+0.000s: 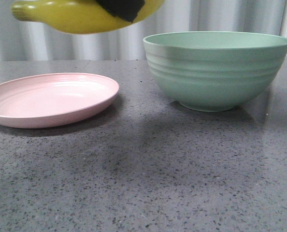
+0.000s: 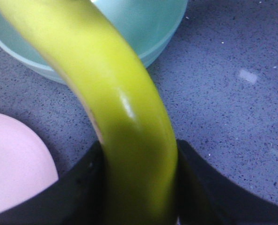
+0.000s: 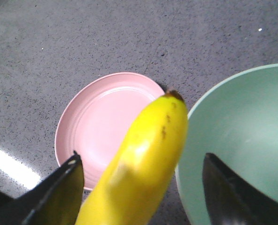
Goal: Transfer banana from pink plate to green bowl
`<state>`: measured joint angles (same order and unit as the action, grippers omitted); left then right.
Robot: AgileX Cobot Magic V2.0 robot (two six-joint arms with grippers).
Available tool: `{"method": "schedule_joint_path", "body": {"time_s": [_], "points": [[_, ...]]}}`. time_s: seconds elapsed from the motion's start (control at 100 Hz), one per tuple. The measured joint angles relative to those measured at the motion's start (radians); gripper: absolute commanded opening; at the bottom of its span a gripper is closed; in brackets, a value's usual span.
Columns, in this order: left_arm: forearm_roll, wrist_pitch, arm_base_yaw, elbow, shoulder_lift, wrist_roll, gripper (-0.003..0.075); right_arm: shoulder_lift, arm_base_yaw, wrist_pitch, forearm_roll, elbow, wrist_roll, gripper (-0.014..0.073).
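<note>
A grey speckled table (image 1: 143,183) is carrying everything, with a pale ribbed curtain hanging behind it. The green bowl (image 1: 216,72) is sitting upright on the right side of the table, with nothing showing inside it in either wrist view. The pink plate (image 1: 51,99) is lying flat to the left of the bowl, near it but not touching, and its surface is showing bare.

The banana (image 1: 76,17) is hanging in the air well above the table, at the top of the front view, over the plate's right part and left of the bowl. In the right wrist view its dark tip is lining up with the gap between plate and bowl rim.

The left gripper (image 2: 139,145) is pinching the banana, its black fingers (image 2: 83,187) pressing against both sides of the fruit. The right gripper (image 3: 141,157) is standing spread wide, its fingers (image 3: 59,187) flanking the banana with clear space on each side.
</note>
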<state>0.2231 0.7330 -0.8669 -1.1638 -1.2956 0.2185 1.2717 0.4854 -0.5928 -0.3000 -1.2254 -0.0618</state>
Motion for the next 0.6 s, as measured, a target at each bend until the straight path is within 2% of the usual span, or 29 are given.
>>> {"method": "schedule_joint_path", "body": {"time_s": [0.31, 0.38, 0.45, 0.5, 0.55, 0.57, 0.6], "points": [[0.0, -0.004, -0.002, 0.0, 0.0, 0.0, -0.0018, 0.125, 0.0, -0.015, -0.051, -0.045, 0.0, 0.0433], [0.0, -0.011, -0.002, 0.0, 0.0, 0.0, -0.0013, 0.129, 0.0, -0.015, -0.055, -0.046, 0.0, 0.0345], [0.0, -0.015, -0.002, 0.0, 0.0, 0.0, 0.0032, 0.129, 0.0, -0.013, -0.064, -0.048, 0.0, 0.0194], [0.0, -0.017, -0.002, 0.0, 0.0, -0.002, 0.0099, 0.129, 0.0, -0.009, -0.077, -0.048, -0.012, 0.006], [0.0, -0.021, -0.002, 0.0, 0.0, -0.005, 0.02, 0.129, 0.0, 0.003, -0.095, -0.048, -0.035, -0.0048], [0.0, -0.024, -0.002, 0.0, 0.0, -0.006, 0.0228, 0.129, 0.0, 0.006, -0.099, -0.049, -0.042, -0.0081], [0.0, -0.024, -0.002, 0.0, 0.0, -0.008, 0.0298, 0.129, 0.0, 0.013, -0.102, -0.05, -0.05, -0.0076]]}}
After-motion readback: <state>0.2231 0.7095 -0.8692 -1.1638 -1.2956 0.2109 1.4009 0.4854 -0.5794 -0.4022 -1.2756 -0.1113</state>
